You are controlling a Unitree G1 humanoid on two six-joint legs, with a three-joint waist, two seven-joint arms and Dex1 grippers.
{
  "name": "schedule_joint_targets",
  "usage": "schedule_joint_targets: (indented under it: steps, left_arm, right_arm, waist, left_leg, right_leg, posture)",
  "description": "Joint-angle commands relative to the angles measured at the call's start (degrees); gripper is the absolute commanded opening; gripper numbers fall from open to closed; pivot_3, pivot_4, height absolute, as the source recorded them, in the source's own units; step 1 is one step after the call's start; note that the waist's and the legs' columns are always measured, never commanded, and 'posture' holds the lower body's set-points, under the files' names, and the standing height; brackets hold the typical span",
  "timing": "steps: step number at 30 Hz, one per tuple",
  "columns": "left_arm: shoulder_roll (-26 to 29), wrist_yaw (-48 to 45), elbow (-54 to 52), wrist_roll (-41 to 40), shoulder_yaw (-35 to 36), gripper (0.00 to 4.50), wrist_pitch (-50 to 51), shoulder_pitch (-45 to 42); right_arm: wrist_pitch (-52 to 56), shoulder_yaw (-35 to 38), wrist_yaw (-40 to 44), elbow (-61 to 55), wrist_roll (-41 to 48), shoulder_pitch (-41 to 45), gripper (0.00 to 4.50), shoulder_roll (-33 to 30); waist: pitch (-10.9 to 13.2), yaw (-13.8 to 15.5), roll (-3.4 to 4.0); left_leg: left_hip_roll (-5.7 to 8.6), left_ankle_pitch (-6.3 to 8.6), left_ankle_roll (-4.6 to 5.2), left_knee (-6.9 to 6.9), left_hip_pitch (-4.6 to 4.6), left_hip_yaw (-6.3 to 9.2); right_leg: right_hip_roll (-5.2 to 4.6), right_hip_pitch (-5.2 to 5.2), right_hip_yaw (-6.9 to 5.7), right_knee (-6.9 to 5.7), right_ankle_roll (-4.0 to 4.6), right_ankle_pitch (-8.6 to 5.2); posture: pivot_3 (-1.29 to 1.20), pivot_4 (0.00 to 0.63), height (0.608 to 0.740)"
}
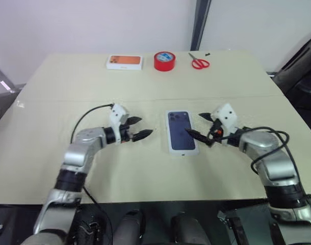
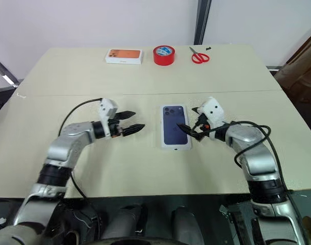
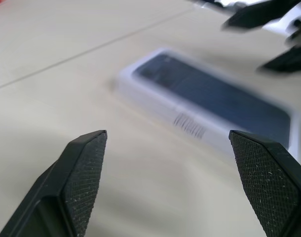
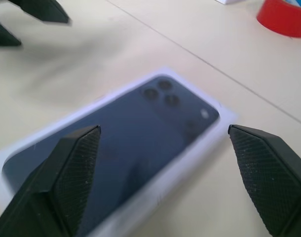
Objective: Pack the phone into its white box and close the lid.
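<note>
The left gripper [image 1: 140, 128] was nearest, low over the table [image 1: 145, 173], its two black fingers [image 3: 84, 177] spread wide and holding nothing. It pointed toward the closed box and stood apart from its left long edge, with bare tabletop between. In the left wrist view the box lay beyond and between the parted fingertips, untouched.

At the middle of the table lay the lid [image 1: 182, 131], seated flat and square on the white box, whose side wall [image 3: 180, 123] showed a small printed barcode. No separate phone could be seen; whether it was inside cannot be told.

To the right, the right gripper [image 1: 202, 127] also stood wide open and empty. Its tips hung just beside the box's right long edge, the lower finger reaching over that edge; whether it touched the lid cannot be told. In the right wrist view the lid lay between and beyond the two fingers [image 4: 74, 173].

Along the far edge, well apart from the grippers, sat a white box with an orange phone picture [image 1: 124, 62], a roll of red tape [image 1: 164, 60] and red-handled scissors [image 1: 199, 62]. Nothing stood between either gripper and the closed box.

The lid's face was white-bordered, printed with a dark blue phone with its camera cluster at the far left corner.
</note>
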State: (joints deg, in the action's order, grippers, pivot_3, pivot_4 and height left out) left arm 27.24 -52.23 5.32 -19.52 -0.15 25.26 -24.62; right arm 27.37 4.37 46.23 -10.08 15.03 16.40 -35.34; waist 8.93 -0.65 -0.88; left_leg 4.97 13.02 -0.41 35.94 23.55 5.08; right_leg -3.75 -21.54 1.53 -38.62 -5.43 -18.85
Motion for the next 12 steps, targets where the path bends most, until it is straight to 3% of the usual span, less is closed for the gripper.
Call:
schedule_joint_targets:
  steps: [1, 6, 12]
  left_arm:
    - [4.0, -2.0, -5.4, -2.6, 4.5, 4.29, -1.1, 4.6]
    - [8.1, -2.4, -9.8, -4.7, 9.0, 4.29, -0.6, 13.2]
    - [10.4, -0.8, -11.8, -5.1, 11.9, 4.29, 0.0, 17.4]
  right_arm:
    - [-1.3, 5.3, 3.2, -5.4, 4.4, -4.3, 4.46, -2.7]
    - [-1.6, 9.7, 6.2, -7.6, 7.3, -10.5, 4.46, -6.7]
    - [-1.7, 11.8, 7.1, -3.5, 8.2, -10.7, 4.46, -9.2]
  waist:
    - [0.0, 0.0, 0.05]
    - [0.1, 0.1, 0.12]
    - [0.1, 0.4, 0.13]
  left_leg:
    - [-0.01, 0.0, 0.0, -0.01, 0.0, 0.0]
    - [-0.03, 0.06, 0.07, -0.02, -0.02, 0.0]
    - [-0.04, 0.08, 0.1, -0.01, -0.02, 0.0]
  right_leg:
    - [0.0, 0.01, 0.0, 0.03, 0.0, 0.0]
    - [-0.03, 0.1, -0.01, 0.12, 0.02, 0.01]
    - [-0.05, 0.14, -0.03, 0.21, 0.03, 0.01]
  posture:
    - [0.0, 0.15, 0.734]
    - [0.0, 0.15, 0.734]
    - [0.0, 0.15, 0.734]
